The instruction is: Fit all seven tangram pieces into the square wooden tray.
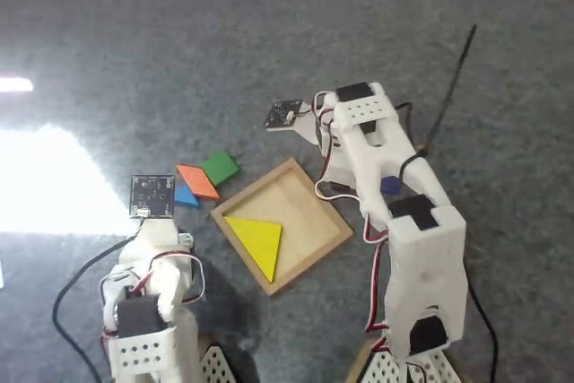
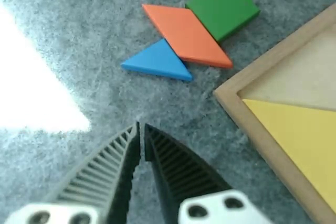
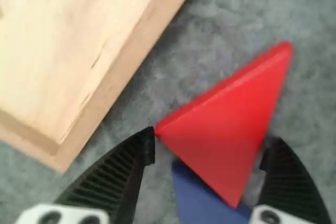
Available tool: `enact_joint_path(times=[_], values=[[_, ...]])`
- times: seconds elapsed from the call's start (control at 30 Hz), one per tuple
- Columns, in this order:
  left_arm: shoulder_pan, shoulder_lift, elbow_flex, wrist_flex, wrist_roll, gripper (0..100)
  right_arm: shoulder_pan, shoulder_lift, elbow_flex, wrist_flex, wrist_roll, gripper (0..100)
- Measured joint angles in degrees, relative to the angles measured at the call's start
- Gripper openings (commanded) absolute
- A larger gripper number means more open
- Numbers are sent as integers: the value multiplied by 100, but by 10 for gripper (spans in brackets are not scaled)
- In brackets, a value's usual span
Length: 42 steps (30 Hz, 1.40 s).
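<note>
**Red triangle loose beyond the tray, one piece seated**

Nearest the arm bases, the left end effector [image 2: 142,129] hangs over the bare grey counter [image 1: 134,69]. Its jaws are pressed together with only a sliver of a gap between them, and they hold nothing. It sits just outside the square wooden tray [image 2: 262,145], near the tray's left corner.

The tray lies turned like a diamond between the two arms. A yellow triangle [image 1: 258,241] lies flat inside it, in the half closest to the arms. The rest of the tray floor is bare wood.

A little farther out, on the counter off the tray's left side, three pieces lie flat in a tight cluster. The blue triangle [image 2: 157,61] is closest to the left end effector and touches the orange parallelogram [image 2: 186,35]. The parallelogram in turn touches the green square [image 2: 223,6] on its far side. None of the three touches the tray.

Farthest out, the right arm stretches past the tray. Its end effector [image 3: 210,140] is open around the red triangle [image 3: 231,114], one finger [image 3: 121,177] at a corner and the other near the opposite edge. The red triangle overlaps a dark blue piece [image 3: 199,203] and sits just outside the tray's rim
</note>
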Motion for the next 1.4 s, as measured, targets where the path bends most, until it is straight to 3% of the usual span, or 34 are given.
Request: enact_joint_path(times=[0.37, 0.77, 1.23, 1.4], values=[[0, 0, 0, 0, 0, 14, 0, 114, 0, -387, -158, 336], [0, 0, 0, 0, 0, 14, 202, 211, -193, -642, -510, 56], [0, 0, 0, 0, 0, 14, 229, 97, -176, -607, -519, 60], [0, 0, 0, 0, 0, 14, 220, -132, -167, 0, -677, 188]])
